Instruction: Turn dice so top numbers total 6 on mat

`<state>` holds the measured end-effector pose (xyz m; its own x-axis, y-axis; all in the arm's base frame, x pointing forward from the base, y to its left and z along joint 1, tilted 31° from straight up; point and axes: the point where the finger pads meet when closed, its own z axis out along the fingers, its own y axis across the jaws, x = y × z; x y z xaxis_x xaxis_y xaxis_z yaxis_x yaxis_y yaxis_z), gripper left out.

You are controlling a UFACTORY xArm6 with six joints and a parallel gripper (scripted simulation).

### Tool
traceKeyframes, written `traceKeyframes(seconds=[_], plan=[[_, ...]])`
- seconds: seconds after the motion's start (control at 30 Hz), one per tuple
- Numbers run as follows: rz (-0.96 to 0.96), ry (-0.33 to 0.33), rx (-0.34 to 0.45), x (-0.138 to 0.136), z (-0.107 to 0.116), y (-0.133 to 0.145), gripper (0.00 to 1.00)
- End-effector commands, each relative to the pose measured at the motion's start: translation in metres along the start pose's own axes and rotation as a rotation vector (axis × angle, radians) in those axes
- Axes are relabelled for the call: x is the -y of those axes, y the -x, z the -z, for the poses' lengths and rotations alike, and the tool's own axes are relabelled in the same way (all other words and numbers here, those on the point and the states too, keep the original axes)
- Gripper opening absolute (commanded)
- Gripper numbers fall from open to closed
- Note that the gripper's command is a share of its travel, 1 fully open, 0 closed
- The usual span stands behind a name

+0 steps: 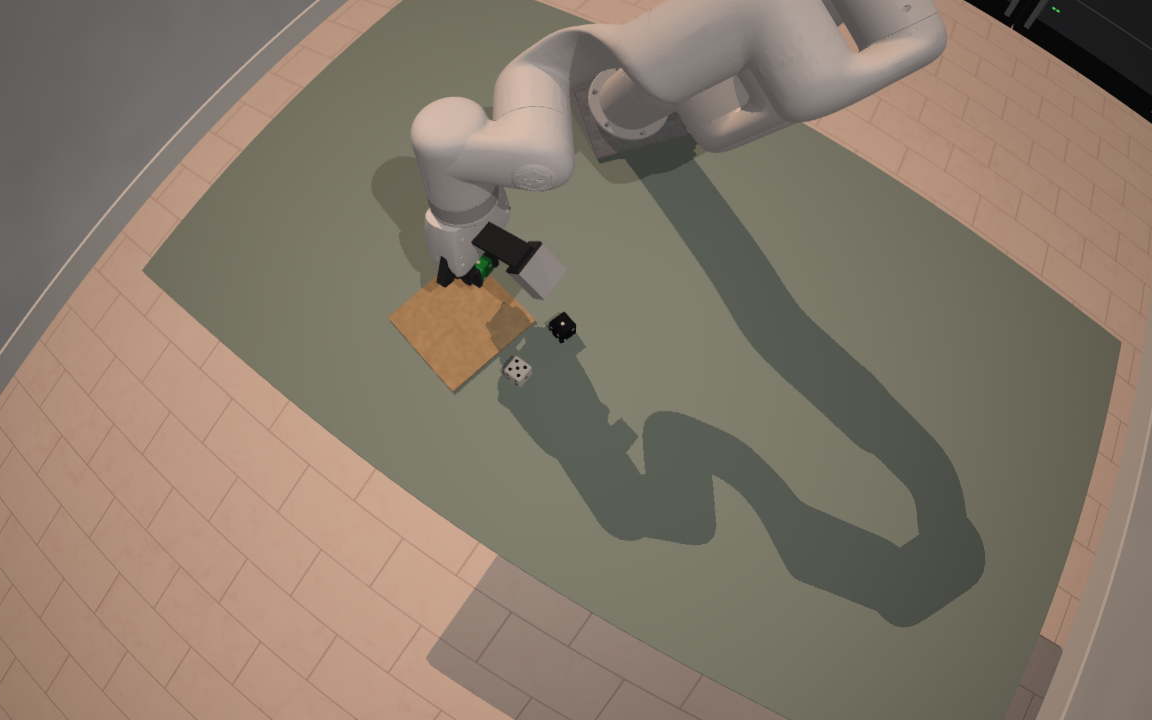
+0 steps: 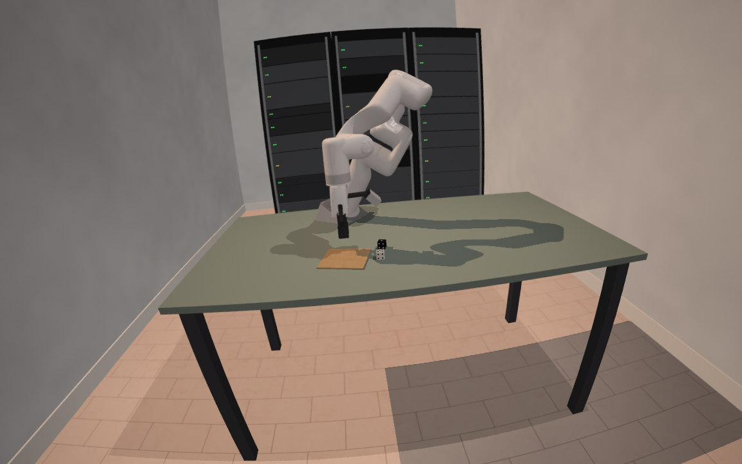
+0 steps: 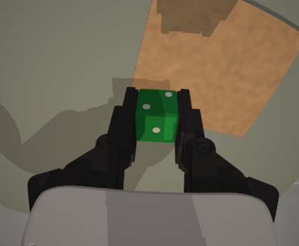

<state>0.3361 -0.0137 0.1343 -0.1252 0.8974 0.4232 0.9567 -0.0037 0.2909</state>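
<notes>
My gripper [image 3: 157,104] is shut on a green die [image 3: 157,115] and holds it above the table, near the far corner of the brown mat [image 1: 460,329]. The die also shows in the top view [image 1: 484,265]. The gripper appears in the exterior view [image 2: 342,232] above the mat [image 2: 344,259]. A white die [image 1: 517,369] with five on top lies on the table just off the mat's right edge. A black die [image 1: 561,326] with one on top lies on the table further right. The mat holds no die.
The arm's shadow falls across the table to the right of the dice. Dark server racks [image 2: 368,115] stand behind the table.
</notes>
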Motion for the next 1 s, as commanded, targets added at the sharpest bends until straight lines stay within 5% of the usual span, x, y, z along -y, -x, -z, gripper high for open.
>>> traceKeyframes(seconds=[0.0,0.3,0.97], plan=[[0.002,0.006,0.000,-0.004,-0.021,0.001,0.21],[0.002,0.006,0.000,-0.004,-0.044,0.001,0.21],[0.002,0.006,0.000,-0.004,-0.045,0.001,0.21]])
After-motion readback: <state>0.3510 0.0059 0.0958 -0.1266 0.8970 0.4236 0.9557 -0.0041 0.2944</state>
